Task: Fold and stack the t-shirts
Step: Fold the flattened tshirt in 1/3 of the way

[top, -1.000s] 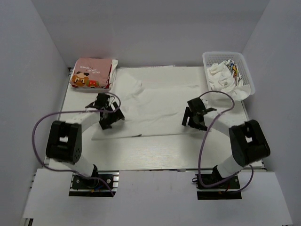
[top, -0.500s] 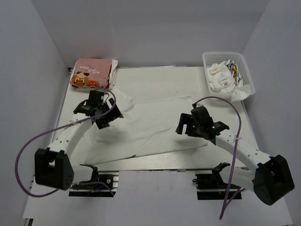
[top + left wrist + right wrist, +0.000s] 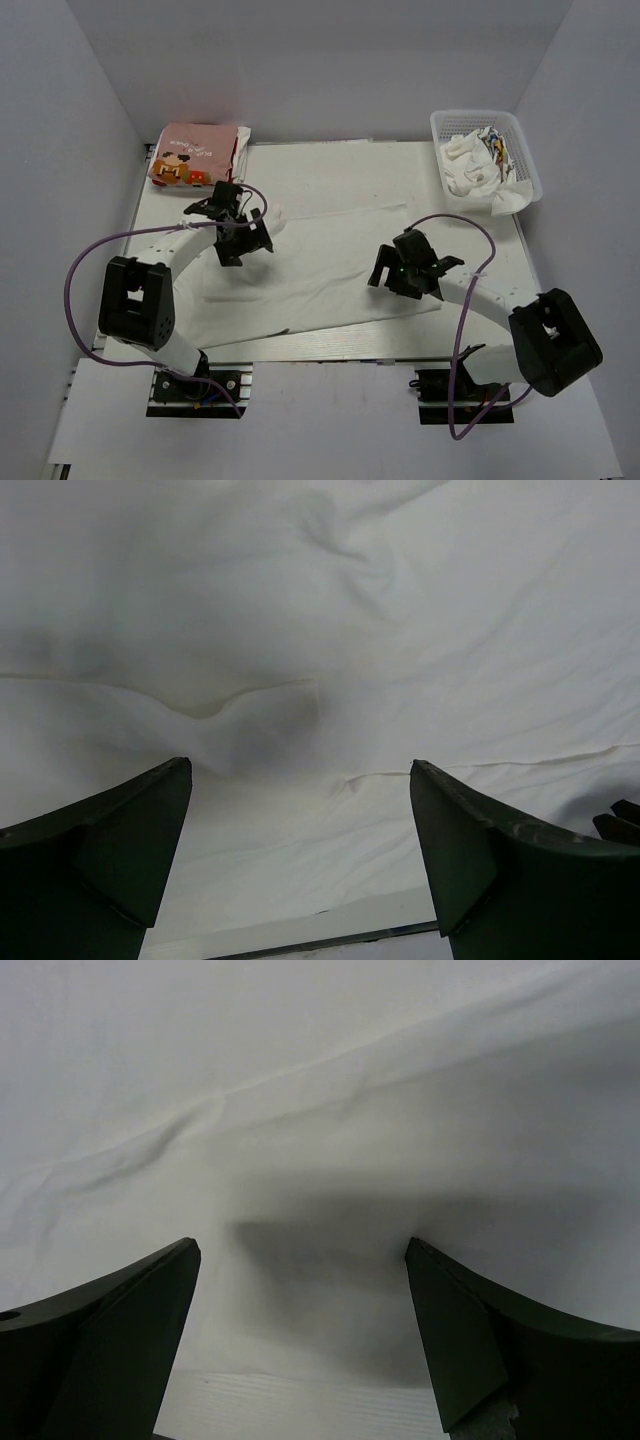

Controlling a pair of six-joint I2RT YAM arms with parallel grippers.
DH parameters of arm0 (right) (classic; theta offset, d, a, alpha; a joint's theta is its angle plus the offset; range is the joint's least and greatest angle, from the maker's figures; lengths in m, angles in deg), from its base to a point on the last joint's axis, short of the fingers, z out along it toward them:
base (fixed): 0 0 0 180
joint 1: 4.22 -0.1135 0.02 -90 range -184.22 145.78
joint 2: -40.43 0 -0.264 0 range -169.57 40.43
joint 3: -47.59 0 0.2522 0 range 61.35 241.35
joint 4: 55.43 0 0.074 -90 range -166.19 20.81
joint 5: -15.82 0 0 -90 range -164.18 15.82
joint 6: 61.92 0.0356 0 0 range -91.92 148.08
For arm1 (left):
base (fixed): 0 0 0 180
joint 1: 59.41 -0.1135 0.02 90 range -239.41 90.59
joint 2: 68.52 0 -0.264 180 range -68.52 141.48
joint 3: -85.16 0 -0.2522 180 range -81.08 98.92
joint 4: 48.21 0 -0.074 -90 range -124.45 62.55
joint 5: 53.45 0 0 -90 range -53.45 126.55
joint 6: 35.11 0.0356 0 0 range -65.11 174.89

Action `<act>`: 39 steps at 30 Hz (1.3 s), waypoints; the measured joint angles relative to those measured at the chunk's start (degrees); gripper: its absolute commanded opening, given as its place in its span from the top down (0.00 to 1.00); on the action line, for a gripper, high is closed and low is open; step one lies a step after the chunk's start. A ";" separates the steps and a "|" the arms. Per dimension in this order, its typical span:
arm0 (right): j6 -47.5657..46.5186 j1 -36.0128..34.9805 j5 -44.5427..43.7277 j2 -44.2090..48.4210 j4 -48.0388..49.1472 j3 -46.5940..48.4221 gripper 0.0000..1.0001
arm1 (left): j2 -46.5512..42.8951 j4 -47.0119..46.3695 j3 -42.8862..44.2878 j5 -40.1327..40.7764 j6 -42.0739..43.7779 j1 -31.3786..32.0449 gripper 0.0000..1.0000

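Change, left arm: against half a second ago, the left end effector [image 3: 238, 236] has shifted a little to the right over the shirt, and the arm's elbow has swung in above its base.
Change, right arm: the right end effector [image 3: 405, 274] sits at nearly the same spot; its elbow has drawn in from the near right corner.
Change, cloth: the white t-shirt [image 3: 330, 260] has its upper-left corner lying lower and flatter than before. Its near edge runs diagonally as it did half a second ago.
Left end effector, state: fingers spread wide [image 3: 300, 770], nothing between them, wrinkled white cloth below.
Right end effector, state: fingers spread wide [image 3: 300, 1245], nothing between them, smooth white cloth with a shadow below.
White t-shirt, place: spread across the middle of the desk [image 3: 490, 240], under both end effectors.
Pink t-shirt [image 3: 195, 155], place: folded at the far left corner, print up, apart from the white one.
Hard to make out: whether fingertips touch the cloth; sleeves and collar of the white t-shirt; how many pieces make up the crumpled cloth [image 3: 470, 165] in the basket [image 3: 530, 160].
Cut off: both wrist views show only finger ends.
Count: two arms, two end effectors, two t-shirts on the desk, one basket.
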 measured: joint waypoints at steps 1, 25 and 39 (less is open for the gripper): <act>1.25 0.00 -0.57 0.02 -0.02 -0.17 0.10 | 0.00 0.37 0.57 0.63 0.07 0.26 0.00; 9.81 0.37 -12.15 17.00 -26.23 -0.28 0.10 | 7.58 4.26 3.98 9.09 0.79 9.94 0.23; 8.20 0.37 -13.79 15.45 -24.98 0.70 0.10 | 10.05 8.46 5.22 16.92 -5.03 10.19 0.71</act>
